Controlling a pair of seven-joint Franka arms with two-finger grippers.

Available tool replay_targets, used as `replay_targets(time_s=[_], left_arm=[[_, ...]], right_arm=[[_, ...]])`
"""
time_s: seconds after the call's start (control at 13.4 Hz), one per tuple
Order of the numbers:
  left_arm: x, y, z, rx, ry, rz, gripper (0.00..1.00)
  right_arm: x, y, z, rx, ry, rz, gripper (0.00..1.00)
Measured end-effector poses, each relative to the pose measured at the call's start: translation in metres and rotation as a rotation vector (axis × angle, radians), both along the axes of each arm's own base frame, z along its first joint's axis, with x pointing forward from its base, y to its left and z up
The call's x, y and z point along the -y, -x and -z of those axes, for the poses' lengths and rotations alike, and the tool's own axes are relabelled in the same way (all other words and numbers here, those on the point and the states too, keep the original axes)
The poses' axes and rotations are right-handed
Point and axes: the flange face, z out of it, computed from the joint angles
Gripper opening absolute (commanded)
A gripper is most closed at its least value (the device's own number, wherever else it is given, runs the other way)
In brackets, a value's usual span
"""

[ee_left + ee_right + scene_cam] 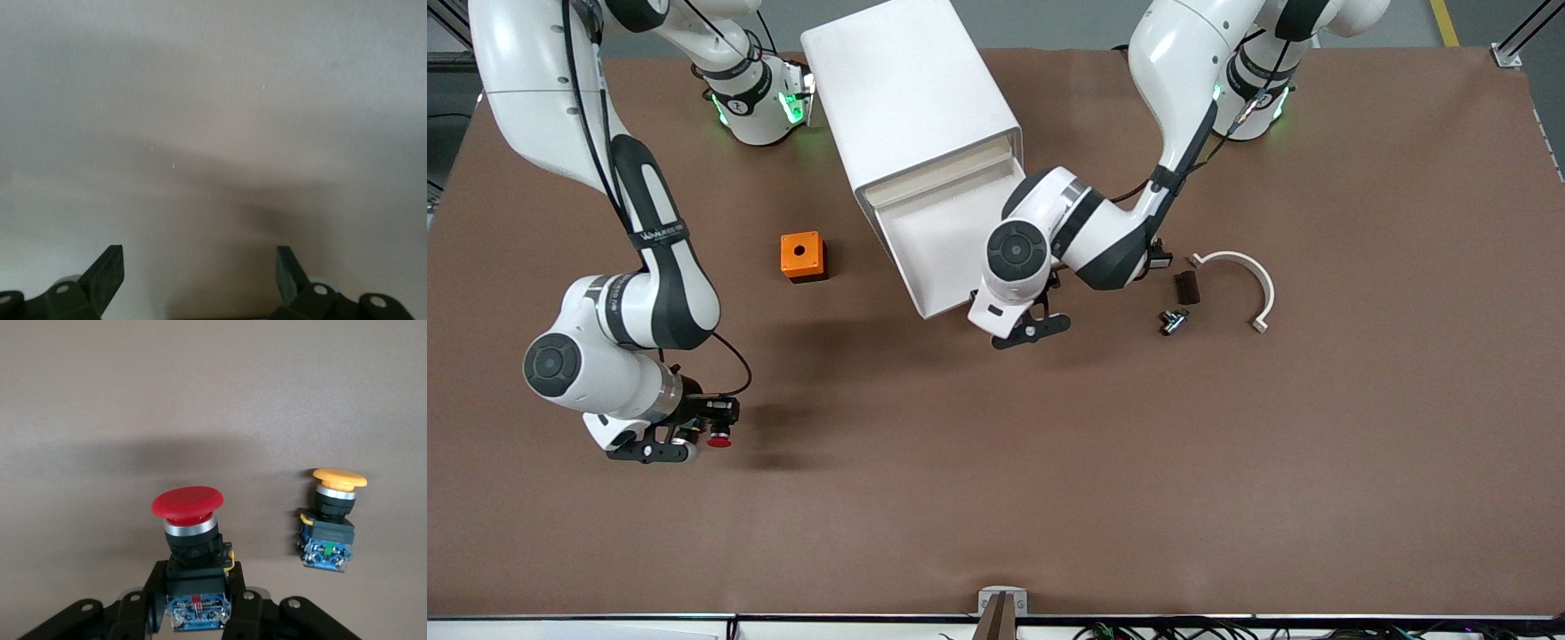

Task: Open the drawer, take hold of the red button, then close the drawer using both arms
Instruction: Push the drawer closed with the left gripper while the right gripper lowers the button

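The white cabinet (911,98) stands on the brown table (1227,462) between the two arm bases, and everything here is placed from it. Its drawer (947,244) is pulled out toward the front camera, the long white tray open and showing a bare floor.

The left gripper (1032,327) sits at the drawer's outer end, at the corner nearest the front camera and toward the left arm's end of the table. Its jaws are spread wide and hold nothing. In the left wrist view the two black fingertips (107,273) stand far apart before a pale, flat surface, probably the table top, though that view is too close to be sure.

The right gripper (694,442) is well away from the cabinet, toward the right arm's end of the table and much nearer the front camera than the drawer. It is clamped tight on the button (190,533): the fingers pinch the bluish rear block and black body, with the red cap pointing away from the gripper.

The right wrist view also shows a like button with a yellow cap (331,520) lying on the table just beside the held one.

An orange cube (802,256) with a round hole rests near the cabinet on that same side. A white curved bracket (1249,280) and two small dark parts (1181,302) lie toward the left arm's end.
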Motion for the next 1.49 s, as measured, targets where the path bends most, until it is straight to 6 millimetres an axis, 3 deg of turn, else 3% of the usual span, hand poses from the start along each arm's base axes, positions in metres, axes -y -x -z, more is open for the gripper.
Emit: replay_targets(time_s=[0.52, 0.74, 0.89, 1.12, 1.19, 1.27, 1.49], left_arm=[[0.058, 0.073, -0.002, -0.074, 0.002, 0.000, 1.00], [0.073, 0.096, -0.003, -0.099, 0.010, 0.003, 1.00], [0.081, 0.108, -0.005, -0.112, 0.019, 0.020, 1.00], [0.088, 0.117, -0.006, -0.130, 0.023, 0.007, 1.00], [0.088, 0.119, -0.006, -0.135, 0.025, 0.002, 1.00], [0.089, 0.120, -0.006, -0.139, 0.026, -0.002, 1.00], [0.091, 0.125, -0.005, -0.154, 0.028, -0.012, 1.00]], right_arm=[[0.000, 0.000, 0.039, 0.021, 0.006, 0.001, 0.07], [0.003, 0.001, 0.049, 0.018, 0.008, 0.005, 0.16], [0.004, 0.000, 0.054, 0.021, 0.009, 0.008, 0.31], [0.007, 0.000, 0.057, 0.021, 0.006, 0.016, 0.74], [0.008, 0.000, 0.057, 0.023, 0.005, 0.019, 0.82], [0.009, -0.002, 0.055, 0.028, 0.005, 0.021, 1.00], [0.014, -0.012, 0.040, 0.061, 0.003, 0.030, 1.00]])
